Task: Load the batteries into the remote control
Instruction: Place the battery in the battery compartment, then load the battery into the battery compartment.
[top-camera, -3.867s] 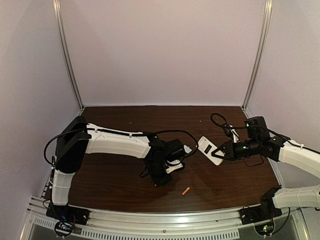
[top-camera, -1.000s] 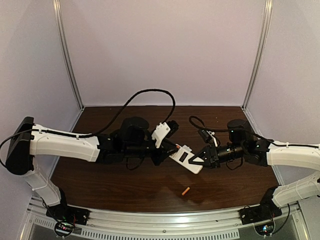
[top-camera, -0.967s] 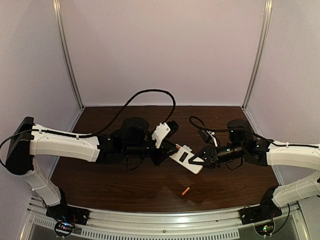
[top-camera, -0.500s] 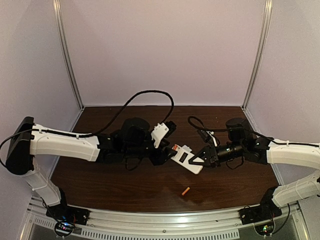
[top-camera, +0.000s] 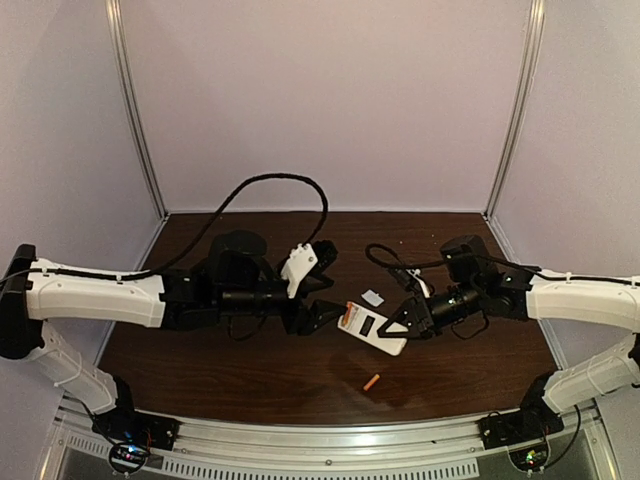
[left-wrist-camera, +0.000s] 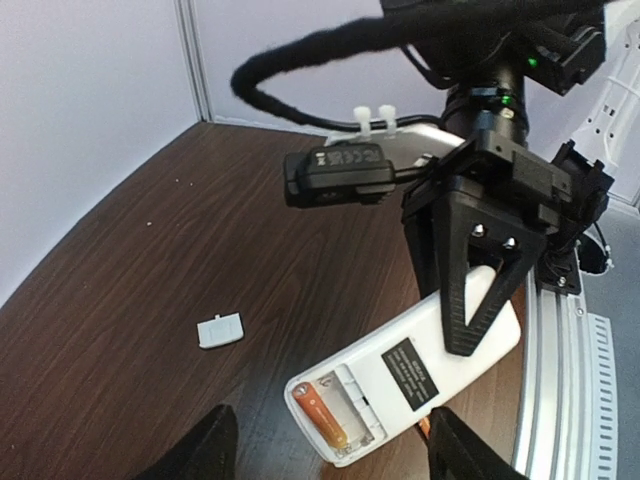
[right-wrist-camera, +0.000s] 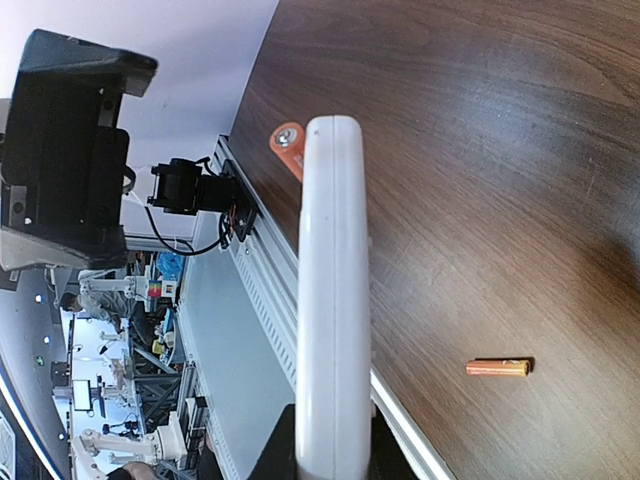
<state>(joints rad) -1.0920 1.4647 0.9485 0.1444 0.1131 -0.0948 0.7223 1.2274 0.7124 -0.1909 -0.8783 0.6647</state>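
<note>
The remote (top-camera: 376, 329) is hanging over the middle of the table (top-camera: 220, 370), white back up, with its compartment open at the end toward the left arm. One battery (left-wrist-camera: 322, 411) is lying in that compartment. In the right wrist view its tip (right-wrist-camera: 287, 144) is sticking out past the remote's edge (right-wrist-camera: 333, 290). The right jaws are clamping the remote's other end, closed narrowly on its two faces.

The left jaws are standing well apart and gripping nothing. They are pointing at the battery end of the remote from just beside it, and the left wrist view is showing a dark finger (left-wrist-camera: 205, 446) at each bottom corner, with the remote between them.

The second battery (top-camera: 371, 382) is lying on the table nearer the arm bases, well apart from the remote. A small white cover (top-camera: 373, 297) is lying flat on the table just beyond the remote.
</note>
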